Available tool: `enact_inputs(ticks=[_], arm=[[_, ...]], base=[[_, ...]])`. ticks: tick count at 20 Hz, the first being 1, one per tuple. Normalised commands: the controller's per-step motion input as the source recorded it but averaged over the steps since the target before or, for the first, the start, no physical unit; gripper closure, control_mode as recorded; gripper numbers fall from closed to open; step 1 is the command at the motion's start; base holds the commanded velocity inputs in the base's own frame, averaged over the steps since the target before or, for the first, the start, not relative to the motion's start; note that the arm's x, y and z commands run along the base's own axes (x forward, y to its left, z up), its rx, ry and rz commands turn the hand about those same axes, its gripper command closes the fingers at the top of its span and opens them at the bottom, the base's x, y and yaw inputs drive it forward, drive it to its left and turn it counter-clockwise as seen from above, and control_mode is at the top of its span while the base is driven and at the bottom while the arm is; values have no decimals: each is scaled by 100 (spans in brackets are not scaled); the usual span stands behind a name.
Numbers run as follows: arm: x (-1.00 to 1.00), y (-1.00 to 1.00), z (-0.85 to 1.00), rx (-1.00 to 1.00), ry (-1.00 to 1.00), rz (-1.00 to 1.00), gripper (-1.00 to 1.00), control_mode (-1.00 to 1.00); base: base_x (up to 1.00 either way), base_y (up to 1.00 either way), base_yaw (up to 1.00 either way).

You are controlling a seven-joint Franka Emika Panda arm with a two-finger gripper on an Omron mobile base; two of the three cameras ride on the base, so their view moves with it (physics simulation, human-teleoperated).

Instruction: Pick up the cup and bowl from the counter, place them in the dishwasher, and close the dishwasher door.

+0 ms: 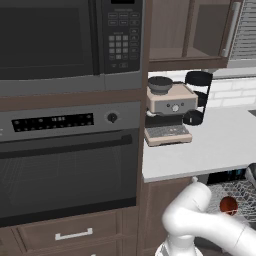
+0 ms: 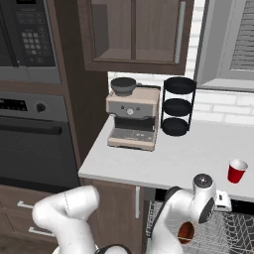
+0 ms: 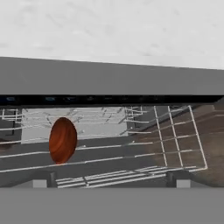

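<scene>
A reddish-brown bowl stands on its edge in the grey wire rack of the dishwasher, below the black strip with small teal lights. My gripper hovers just in front of the rack, open, its fingertips wide apart with nothing between them. The bowl lies a little ahead and to the left of the fingers. A red cup stands upright on the pale counter, near its front edge and above the rack. The bowl also shows in the left base view. The dishwasher door is partly in view, lowered beneath the rack.
A beige coffee machine and a black three-tier stand sit at the back of the counter. A black-glass oven with a microwave above fills the tall cabinet on the left. The counter's front edge overhangs the rack.
</scene>
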Motion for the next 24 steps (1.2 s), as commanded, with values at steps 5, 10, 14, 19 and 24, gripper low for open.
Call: enact_inputs(ticks=[5,10,14,19,24], arm=[[-9,-3,99,-19,0,-2,-100,-100],[2,-5,100,-35,8,-6,-100,-100],[-23,0,100,-4,4,-6,-100,-100],[-16,-2,100,7,5,-8,-100,-100],[0,-20,53,40,5,0,-100,-100]], base=[[0,0,0],[0,0,0],[0,0,0],[0,0,0],[0,0,0]])
